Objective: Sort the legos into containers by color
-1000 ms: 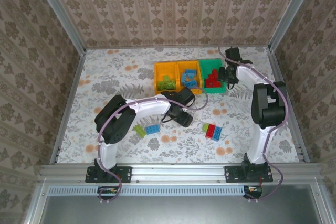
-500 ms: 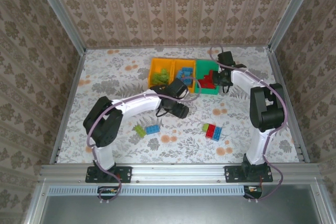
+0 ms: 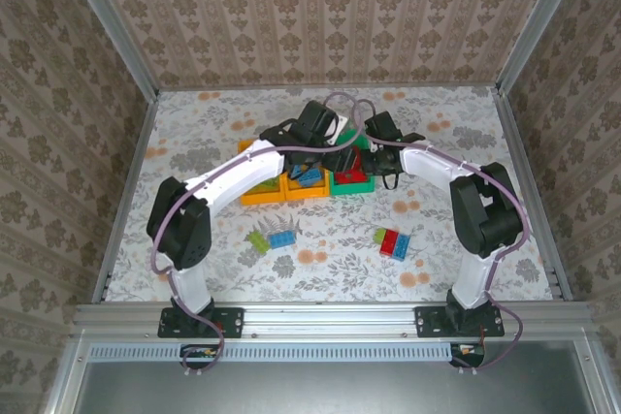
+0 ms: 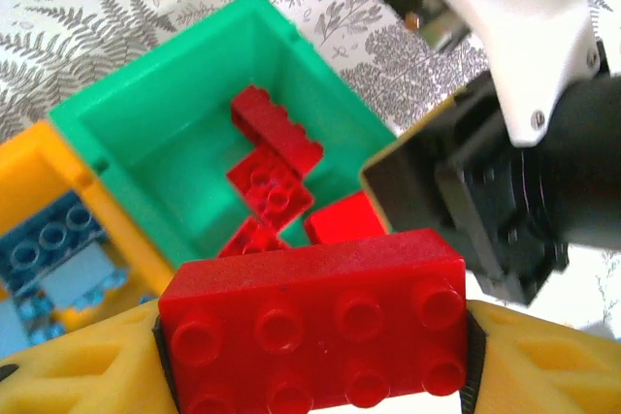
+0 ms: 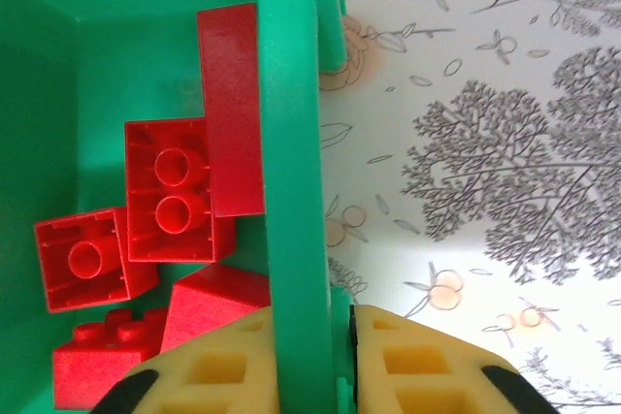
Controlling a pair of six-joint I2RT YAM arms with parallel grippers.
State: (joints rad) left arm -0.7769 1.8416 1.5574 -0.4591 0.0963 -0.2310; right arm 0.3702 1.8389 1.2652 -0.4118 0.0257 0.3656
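My left gripper (image 4: 315, 336) is shut on a red two-by-four lego (image 4: 310, 302), held studs up just above the green container (image 4: 146, 143), which has several red legos (image 4: 277, 157) in it. My right gripper (image 5: 315, 366) is shut on that green container's side wall (image 5: 289, 143), one finger inside next to the red legos (image 5: 170, 201) and one outside. From above, both wrists meet over the row of containers: green (image 3: 354, 181) and two orange-yellow ones (image 3: 309, 187) (image 3: 258, 194). The middle one holds blue legos (image 4: 58, 249).
Loose legos lie on the floral table: a lime green one (image 3: 257, 240) and a blue one (image 3: 282, 238) at centre left, a green, red and blue cluster (image 3: 393, 240) at centre right. My right wrist body (image 4: 524, 143) sits close to the held brick.
The row of containers has slid left and toward the near edge with my right gripper on the green one. My left gripper swung from mid-table to above the green container.
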